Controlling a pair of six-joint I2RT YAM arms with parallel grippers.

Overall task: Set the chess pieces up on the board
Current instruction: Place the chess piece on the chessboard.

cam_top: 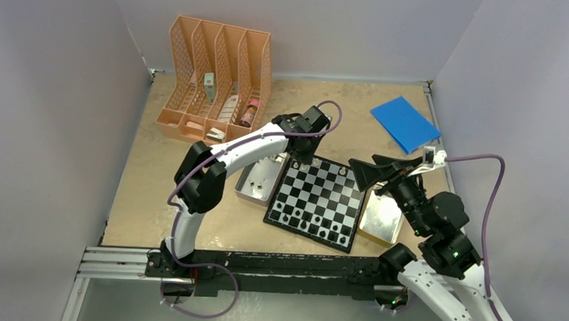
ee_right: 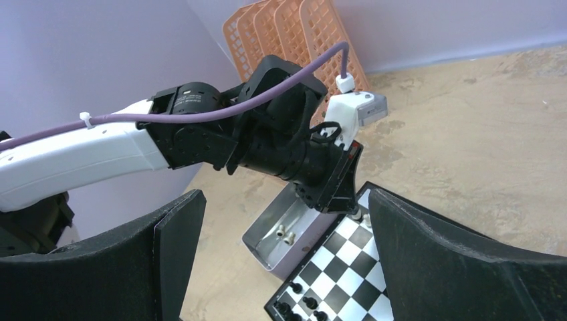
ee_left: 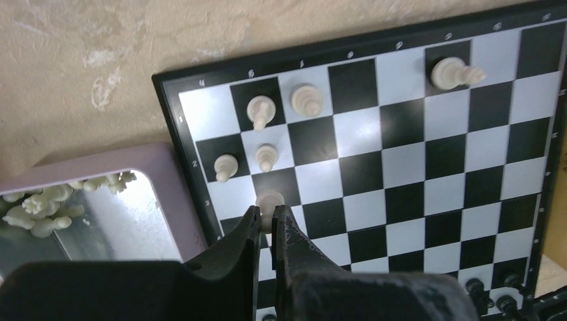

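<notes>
Matte black fingers [ee_left: 297,251] of the left hand [ee_left: 267,214] sit closed, apparently pinching a pale turned chessman [ee_left: 269,199] over the glossy checkered board [ee_left: 401,140], flat on the mottled counter [ee_left: 100,67]; the right hand [cam_top: 385,170] gapes wide.

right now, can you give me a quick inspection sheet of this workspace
surface: mottled tan table
job's things: board set between left tin and right tin; pale pieces at its far side, black pieces at its near side
clutter: orange file rack, blue sheet
grippers: left gripper shut on a pale piece; right gripper open, holding nothing
cables: purple cable on each arm
surroundings: plain walls, metal rail
</notes>
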